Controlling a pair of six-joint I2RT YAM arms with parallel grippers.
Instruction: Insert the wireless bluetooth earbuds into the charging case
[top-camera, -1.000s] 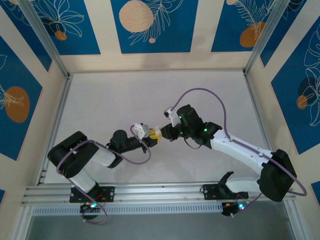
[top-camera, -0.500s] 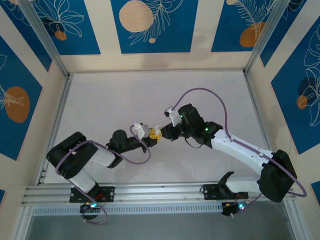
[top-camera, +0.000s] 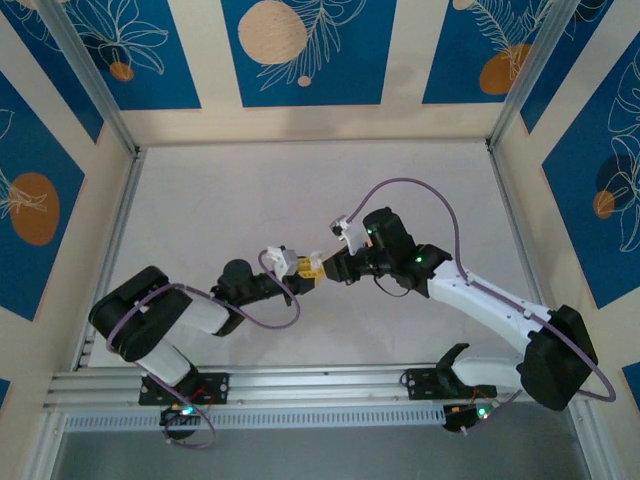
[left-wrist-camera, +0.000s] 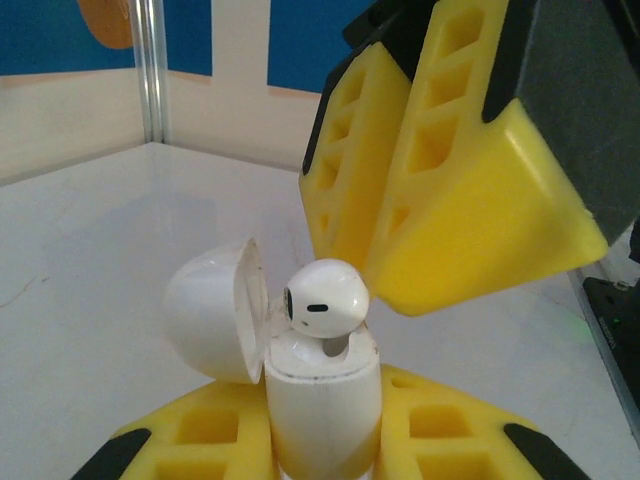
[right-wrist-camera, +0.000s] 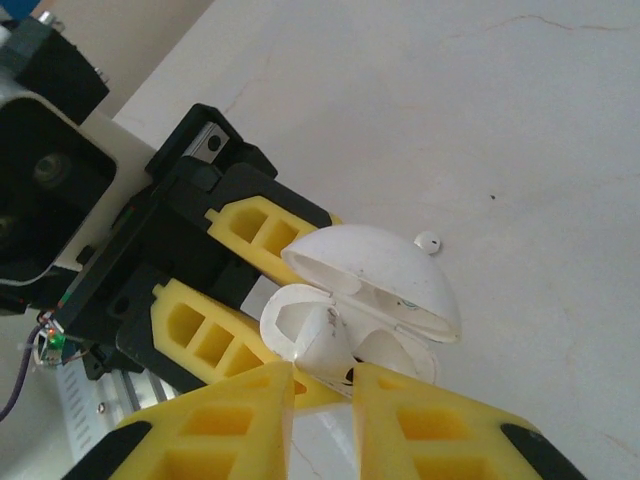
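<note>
My left gripper (left-wrist-camera: 320, 445) is shut on the white charging case (left-wrist-camera: 322, 395) and holds it upright with its lid (left-wrist-camera: 210, 310) swung open. A white earbud (left-wrist-camera: 325, 297) sits with its stem in one slot of the case, its head sticking out. My right gripper (right-wrist-camera: 325, 375) has its yellow fingertips part open right by this earbud (right-wrist-camera: 335, 350), above the case (right-wrist-camera: 290, 318). In the top view both grippers (top-camera: 298, 268) (top-camera: 328, 268) meet mid-table. Another tiny white earbud (right-wrist-camera: 427, 241) lies on the table just beyond the lid.
The white table (top-camera: 250, 200) stretches around the arms, fenced by aluminium rails (top-camera: 120, 230) and patterned blue walls. The left arm's black wrist and yellow fingers (right-wrist-camera: 262, 228) crowd the space directly below my right gripper.
The right arm's wrist has shifted slightly up and to the right in the top view. Both grippers stay together at the case.
</note>
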